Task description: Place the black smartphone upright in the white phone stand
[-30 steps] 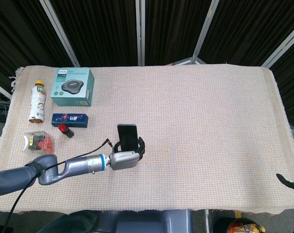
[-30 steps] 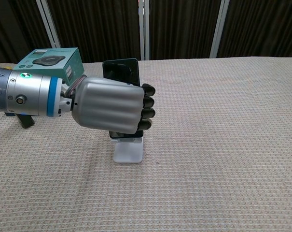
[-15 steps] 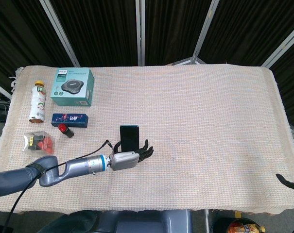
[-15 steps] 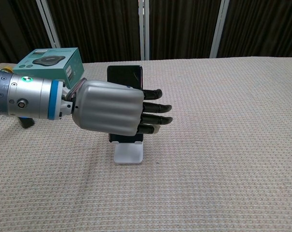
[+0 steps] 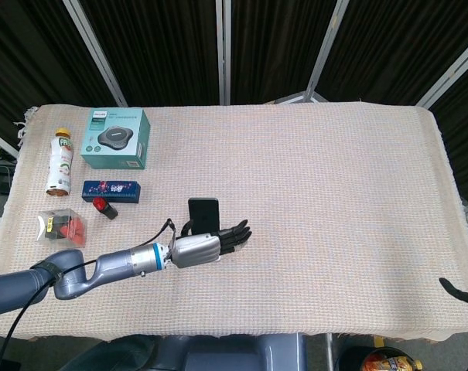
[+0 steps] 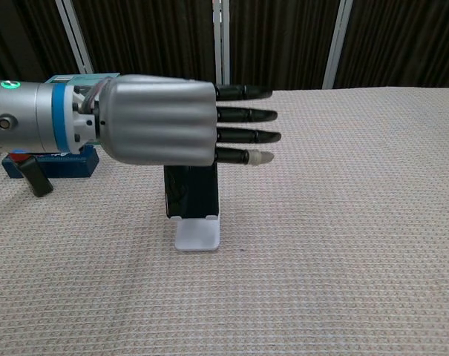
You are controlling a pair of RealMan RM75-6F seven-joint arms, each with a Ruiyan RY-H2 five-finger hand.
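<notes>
We see our left hand flat with fingers straight out and apart, holding nothing, just in front of and above the phone, which stands upright in the stand, apparently placed.

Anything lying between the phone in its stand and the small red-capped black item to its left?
Nothing: in the head view, only bare woven cloth separates the black smartphone from the red-capped item.

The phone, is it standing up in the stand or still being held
Standing upright in the stand: the phone has its bottom edge in the cradle, and the left hand is above it with fingers straight, not gripping.
</notes>
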